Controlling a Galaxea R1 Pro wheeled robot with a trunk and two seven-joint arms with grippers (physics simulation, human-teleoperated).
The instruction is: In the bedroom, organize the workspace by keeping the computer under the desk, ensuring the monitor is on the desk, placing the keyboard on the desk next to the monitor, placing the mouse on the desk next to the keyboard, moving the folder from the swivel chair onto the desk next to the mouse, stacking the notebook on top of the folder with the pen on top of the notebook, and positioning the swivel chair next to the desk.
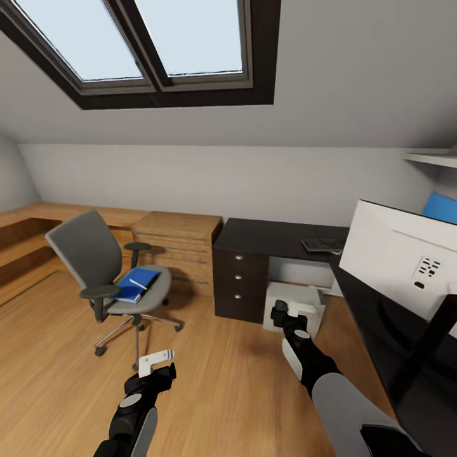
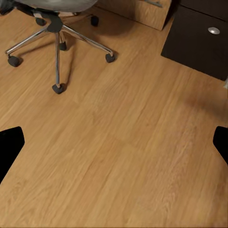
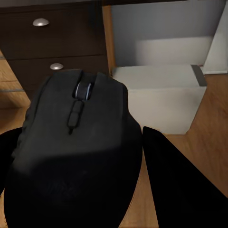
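The mouse (image 3: 76,147) is pinched in the right gripper (image 1: 284,315); the left gripper (image 1: 155,365) is spread, empty, above the floor (image 2: 123,142)

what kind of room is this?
Likely an attic room used as a home office: skylight in a sloped ceiling, black desk with a monitor, a grey swivel chair on the oak floor.

monitor (image 1: 406,260) cut off, keyboard (image 1: 324,245) partly hidden
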